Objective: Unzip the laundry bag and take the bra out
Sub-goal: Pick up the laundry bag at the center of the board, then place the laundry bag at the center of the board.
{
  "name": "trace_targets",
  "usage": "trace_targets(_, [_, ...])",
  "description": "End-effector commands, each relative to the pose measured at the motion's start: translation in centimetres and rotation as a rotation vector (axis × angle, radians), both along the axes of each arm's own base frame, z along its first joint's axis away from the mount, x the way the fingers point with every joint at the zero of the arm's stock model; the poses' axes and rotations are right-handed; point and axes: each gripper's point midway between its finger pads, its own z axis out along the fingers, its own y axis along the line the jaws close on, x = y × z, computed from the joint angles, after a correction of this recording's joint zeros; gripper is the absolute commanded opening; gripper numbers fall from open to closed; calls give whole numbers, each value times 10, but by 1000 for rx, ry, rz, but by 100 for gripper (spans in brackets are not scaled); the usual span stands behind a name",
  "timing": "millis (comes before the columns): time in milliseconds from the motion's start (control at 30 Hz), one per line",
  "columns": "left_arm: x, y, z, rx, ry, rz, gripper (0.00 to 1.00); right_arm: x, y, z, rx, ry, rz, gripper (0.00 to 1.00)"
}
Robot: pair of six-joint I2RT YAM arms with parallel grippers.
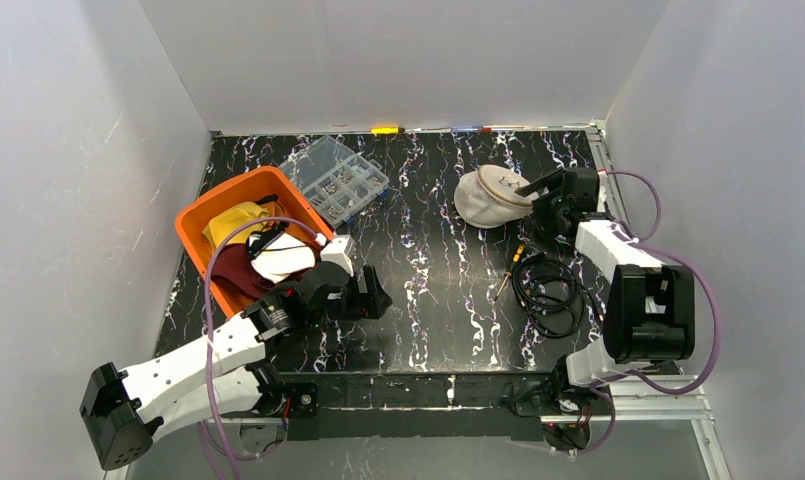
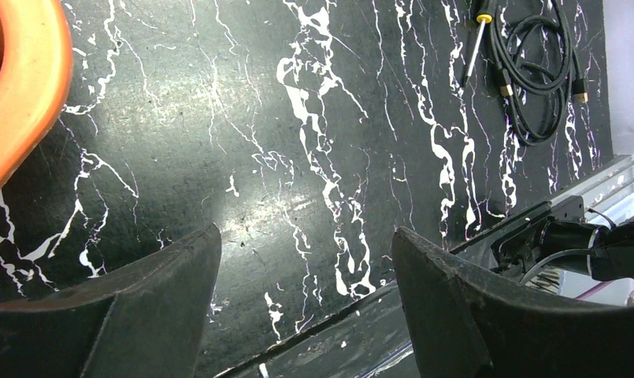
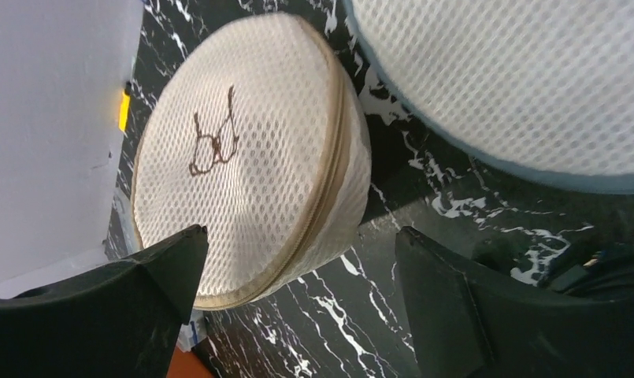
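Black fingers (image 3: 124, 307) of the right hand (image 3: 302, 232) stood wide apart and empty just short of the round white mesh laundry bag with the tan zip (image 3: 242, 157), which sat toward the far right of the black marbled desk (image 1: 428, 260). As far as I could judge, the zip ran closed round the rim and no bra was out, so nothing of the task was done yet, with both the unzipping and the pulling-out left to do. Off to the other side, the left hand (image 2: 305, 244) hung apart over bare desk beside the orange plastic bin (image 2: 30, 87), gripping nothing.
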Motion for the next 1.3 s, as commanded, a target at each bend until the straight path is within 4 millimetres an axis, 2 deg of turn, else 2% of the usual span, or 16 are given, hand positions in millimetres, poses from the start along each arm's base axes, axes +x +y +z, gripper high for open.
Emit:
trace_targets(0, [4,6,10,3,-20,36,78,20,20,26,33,-80,22,91])
trace_targets(33, [4,7,11,3,-21,38,78,21,22,26,35,-81,28,86])
trace_targets(133, [4,9,12,8,-21,42,78,20,29,31,34,-106,46,59])
trace_targets(233, [3,11,15,2,-26,46,78,18,36,43,34,-141,74,23])
trace_targets(300, [2,12,18,-2,-27,48,78,16,42,55,26,-166,99,4])
trace_targets(400, [2,16,26,-4,-38,63,78,13,58,90,-1,-252,172,1])
trace_targets(533, [8,30,46,-4,-104,105,77,-5,101,152,-79,-406,361,1])
trace_targets(600, [11,39,58,-2,-144,139,77,-26,121,175,-73,-474,451,1])
trace_targets(733, [12,58,86,-58,-224,212,77,-81,161,196,-62,-575,677,1])
trace_targets(833, [9,67,103,-110,-282,222,78,-132,182,191,-57,-602,875,1])
trace_targets(900, [4,67,110,-132,-315,183,82,-166,190,179,-51,-622,1001,1])
trace_targets(1000, [-5,55,110,-166,-334,82,87,-211,193,140,-23,-612,1147,1])
trace_targets(1067, [-13,40,104,-194,-328,-9,89,-235,194,110,34,-566,1219,1])
trace_targets(1133, [-21,26,96,-216,-302,-85,90,-256,194,94,100,-563,1267,1])
trace_targets(1267, [-34,8,71,-209,-240,-206,91,-277,183,66,113,-524,1261,1])
